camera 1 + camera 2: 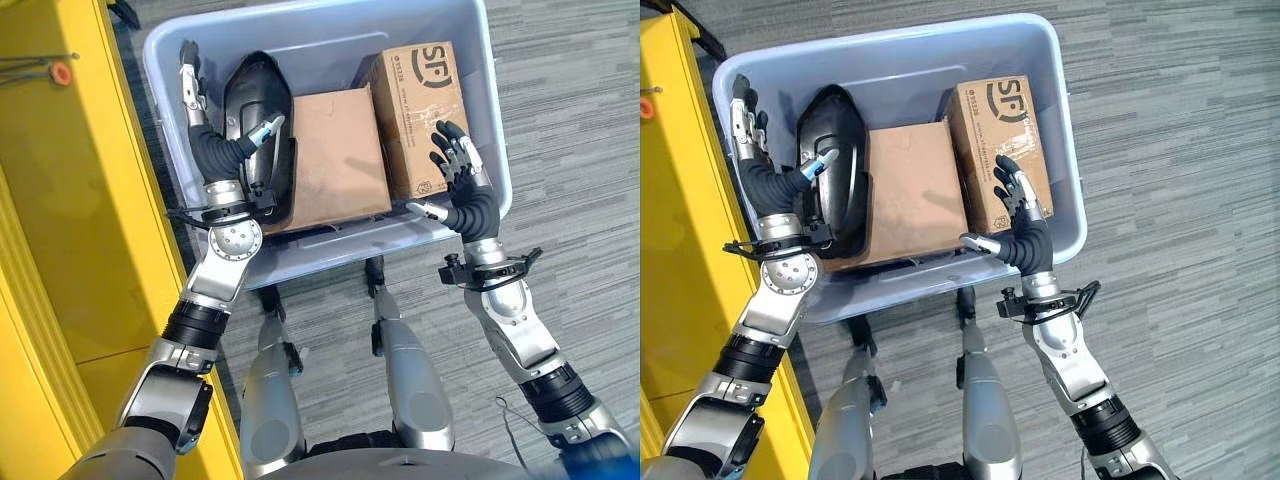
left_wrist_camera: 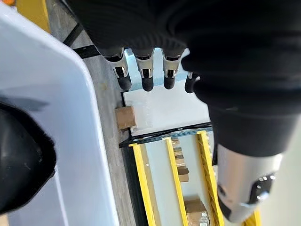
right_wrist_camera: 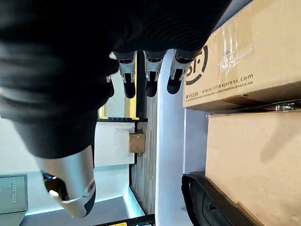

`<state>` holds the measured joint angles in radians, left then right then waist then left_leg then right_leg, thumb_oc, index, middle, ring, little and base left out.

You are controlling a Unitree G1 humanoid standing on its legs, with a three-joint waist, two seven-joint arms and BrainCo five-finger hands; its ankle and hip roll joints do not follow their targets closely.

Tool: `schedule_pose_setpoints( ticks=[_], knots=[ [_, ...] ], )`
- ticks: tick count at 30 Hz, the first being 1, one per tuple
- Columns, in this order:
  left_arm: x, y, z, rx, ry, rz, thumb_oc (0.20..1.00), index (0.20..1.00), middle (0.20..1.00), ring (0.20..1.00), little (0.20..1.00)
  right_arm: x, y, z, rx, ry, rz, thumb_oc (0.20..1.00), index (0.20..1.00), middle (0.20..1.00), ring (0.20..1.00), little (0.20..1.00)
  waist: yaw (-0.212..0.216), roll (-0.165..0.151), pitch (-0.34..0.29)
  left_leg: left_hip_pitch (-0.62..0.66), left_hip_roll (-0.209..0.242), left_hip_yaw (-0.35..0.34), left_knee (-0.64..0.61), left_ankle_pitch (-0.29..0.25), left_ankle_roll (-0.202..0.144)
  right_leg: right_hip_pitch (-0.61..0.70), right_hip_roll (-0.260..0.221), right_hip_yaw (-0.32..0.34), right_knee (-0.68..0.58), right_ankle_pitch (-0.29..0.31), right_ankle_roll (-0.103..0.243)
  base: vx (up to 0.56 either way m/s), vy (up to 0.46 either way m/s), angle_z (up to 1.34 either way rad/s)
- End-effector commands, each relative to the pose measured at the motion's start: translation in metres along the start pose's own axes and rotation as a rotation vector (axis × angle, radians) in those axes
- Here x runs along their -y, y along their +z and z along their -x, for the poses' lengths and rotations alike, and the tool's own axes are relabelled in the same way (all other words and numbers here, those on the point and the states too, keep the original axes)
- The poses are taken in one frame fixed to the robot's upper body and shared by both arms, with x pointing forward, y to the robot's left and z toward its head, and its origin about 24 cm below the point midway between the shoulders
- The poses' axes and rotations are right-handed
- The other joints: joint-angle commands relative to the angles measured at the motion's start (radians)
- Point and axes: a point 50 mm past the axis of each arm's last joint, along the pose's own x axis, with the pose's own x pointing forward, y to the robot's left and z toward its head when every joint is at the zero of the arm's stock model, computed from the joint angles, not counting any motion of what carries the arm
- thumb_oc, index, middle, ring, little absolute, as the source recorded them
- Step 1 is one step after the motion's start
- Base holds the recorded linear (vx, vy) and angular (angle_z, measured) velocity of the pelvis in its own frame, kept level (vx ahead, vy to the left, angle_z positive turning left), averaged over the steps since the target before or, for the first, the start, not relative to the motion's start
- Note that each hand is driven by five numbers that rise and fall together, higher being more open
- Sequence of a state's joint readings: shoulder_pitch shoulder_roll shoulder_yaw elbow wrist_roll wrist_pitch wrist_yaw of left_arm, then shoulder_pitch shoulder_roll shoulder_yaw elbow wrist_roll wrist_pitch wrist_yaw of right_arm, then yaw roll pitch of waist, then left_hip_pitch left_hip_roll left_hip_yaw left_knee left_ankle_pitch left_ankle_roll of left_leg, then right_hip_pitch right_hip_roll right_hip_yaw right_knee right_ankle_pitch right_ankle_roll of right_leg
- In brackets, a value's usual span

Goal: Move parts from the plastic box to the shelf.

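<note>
Inside the pale plastic box (image 1: 470, 60), a glossy black curved part (image 1: 255, 120) lay lengthwise, near to far, beside two cardboard cartons (image 1: 335, 155). Left hand (image 1: 200, 115) and right hand (image 1: 460, 175) kept fingers straight, holding nothing.

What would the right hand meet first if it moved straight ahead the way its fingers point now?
Probably the printed cardboard box: the right hand, fingers straight, hovers over its near end, though height above it is unclear.

Head eyes look down, share plastic box (image 1: 160, 60); wrist cameras close.
</note>
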<state>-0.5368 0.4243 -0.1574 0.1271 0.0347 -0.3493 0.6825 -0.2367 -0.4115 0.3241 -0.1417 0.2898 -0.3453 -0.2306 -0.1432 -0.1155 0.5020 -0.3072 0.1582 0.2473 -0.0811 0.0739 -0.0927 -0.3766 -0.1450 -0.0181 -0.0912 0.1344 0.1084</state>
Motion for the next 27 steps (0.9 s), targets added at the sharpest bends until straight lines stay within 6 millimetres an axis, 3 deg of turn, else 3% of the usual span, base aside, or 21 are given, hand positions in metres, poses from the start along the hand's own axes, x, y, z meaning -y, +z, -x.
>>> schedule_pose_setpoints(
  ticks=[1,19,27],
  knots=[
    [-0.002,0.019,-0.021,0.149,0.025,-0.032,1.0,1.0,1.0,1.0,1.0,0.009,0.026,-0.005,0.161,-0.027,0.001,1.0,1.0,1.0,1.0,1.0,0.004,-0.024,-0.033,0.01,0.103,-0.053,0.051,0.019,-0.072,-0.031,-0.118,-0.022,0.076,0.068,0.125,0.0,-0.001,0.06],
    [-0.015,-0.009,-0.047,0.031,0.076,-0.141,1.0,1.0,1.0,1.0,1.0,0.008,0.024,-0.002,0.148,-0.006,-0.009,1.0,1.0,1.0,1.0,1.0,-0.022,-0.059,-0.014,-0.049,0.108,-0.068,0.067,0.01,-0.075,-0.067,-0.103,-0.028,0.069,0.066,0.126,0.0,0.0,0.01],
    [-0.033,-0.031,-0.049,-0.082,0.104,-0.189,1.0,1.0,1.0,1.0,1.0,0.009,0.023,0.001,0.14,0.001,-0.012,1.0,1.0,1.0,1.0,1.0,-0.024,-0.067,-0.015,-0.071,0.105,-0.078,0.069,0.01,-0.075,-0.077,-0.101,-0.034,0.065,0.067,0.123,0.0,0.002,0.03]
  ],
)
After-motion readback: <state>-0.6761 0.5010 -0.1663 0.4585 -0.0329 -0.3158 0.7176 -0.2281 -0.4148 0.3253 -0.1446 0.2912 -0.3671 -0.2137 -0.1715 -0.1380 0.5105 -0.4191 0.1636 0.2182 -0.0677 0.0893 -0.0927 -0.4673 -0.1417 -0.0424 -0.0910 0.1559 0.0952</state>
